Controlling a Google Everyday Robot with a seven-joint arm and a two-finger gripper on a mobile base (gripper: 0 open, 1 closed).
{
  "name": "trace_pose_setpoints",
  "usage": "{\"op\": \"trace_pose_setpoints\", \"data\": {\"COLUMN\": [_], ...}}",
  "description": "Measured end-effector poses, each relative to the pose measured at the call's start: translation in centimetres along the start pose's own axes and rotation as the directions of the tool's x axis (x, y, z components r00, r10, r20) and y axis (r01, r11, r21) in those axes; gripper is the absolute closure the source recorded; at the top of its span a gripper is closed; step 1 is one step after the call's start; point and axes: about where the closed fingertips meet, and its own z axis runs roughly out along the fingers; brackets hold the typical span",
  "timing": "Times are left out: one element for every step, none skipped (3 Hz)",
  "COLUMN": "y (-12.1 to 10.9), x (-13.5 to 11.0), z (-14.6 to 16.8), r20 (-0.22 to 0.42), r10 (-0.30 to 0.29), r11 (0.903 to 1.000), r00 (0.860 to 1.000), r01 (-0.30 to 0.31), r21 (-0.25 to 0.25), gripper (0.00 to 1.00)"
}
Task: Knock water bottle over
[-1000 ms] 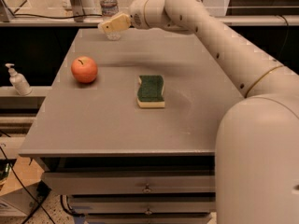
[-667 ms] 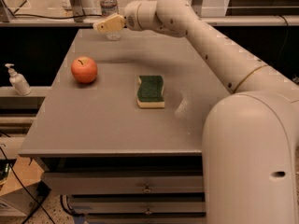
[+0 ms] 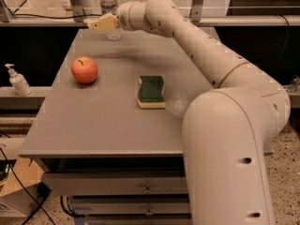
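Observation:
The water bottle (image 3: 108, 1) is a small clear bottle with a white cap, standing upright at the far edge of the grey table (image 3: 98, 125). My gripper (image 3: 93, 25) has pale tan fingers that are wide open, one hiding the other, pointing left. It hangs just in front of the bottle's lower half, with its tip a little to the left of it. I cannot tell whether it touches the bottle. The arm reaches in from the right across the table's back.
A red apple (image 3: 84, 70) sits on the left of the table. A green and yellow sponge (image 3: 151, 91) lies in the middle. A white pump dispenser (image 3: 18, 81) stands on a lower shelf to the left. Metal posts and a rail run behind the table.
My gripper has moved a little to the left in front of the bottle. The bottle still stands upright. Apple and sponge have not moved.

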Motion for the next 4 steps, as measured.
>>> {"op": "trace_pose_setpoints", "data": {"y": [-0.2,-0.9,-2.0,-3.1], "x": [-0.2,-0.4,0.1,0.7], "z": [1.5,2.5,2.5,0.8], "r20": [0.005,0.02,0.026,0.028], "r10": [0.005,0.019,0.031,0.029], "r11": [1.0,0.9996,0.9984,0.9965], "r00": [1.0,1.0,0.999,0.999], "r01": [-0.005,-0.019,-0.032,-0.031], "r21": [0.006,0.019,0.046,0.077], "gripper": [0.0,0.18,0.41,0.64]}}
